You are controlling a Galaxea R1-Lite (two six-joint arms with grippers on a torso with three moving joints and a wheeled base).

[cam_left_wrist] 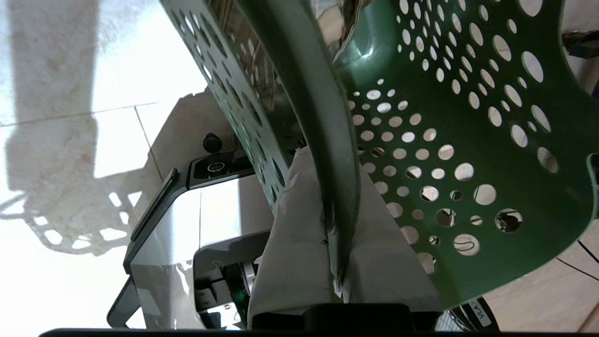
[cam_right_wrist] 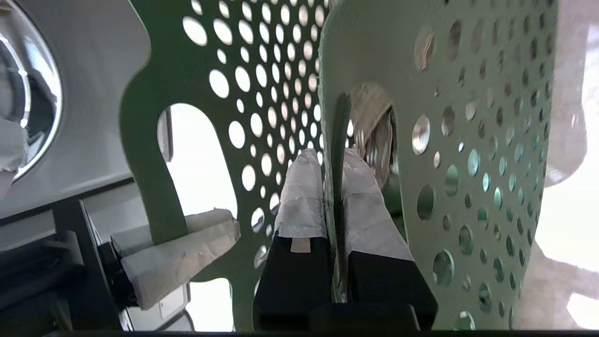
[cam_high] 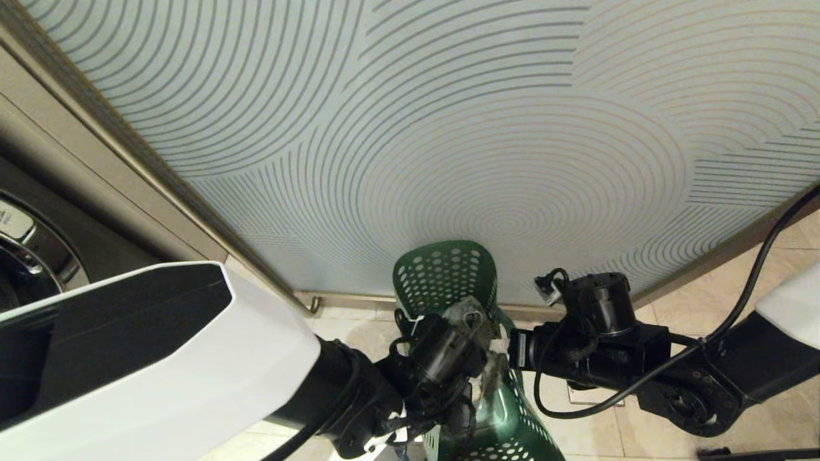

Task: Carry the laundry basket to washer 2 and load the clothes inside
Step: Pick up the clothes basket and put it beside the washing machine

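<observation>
Clamping the laundry basket between them, my left tool and right tool pinch opposite walls, above the tiled floor.

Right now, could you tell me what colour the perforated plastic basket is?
Dark green perforated plastic basket, clearest in the left wrist view.

The laundry basket is glossy perforated green plastic, the fingers wear matt whitish cloth-like wrapping, the floor is polished marble-look tile, and the washer door rim is shiny chrome.
</observation>
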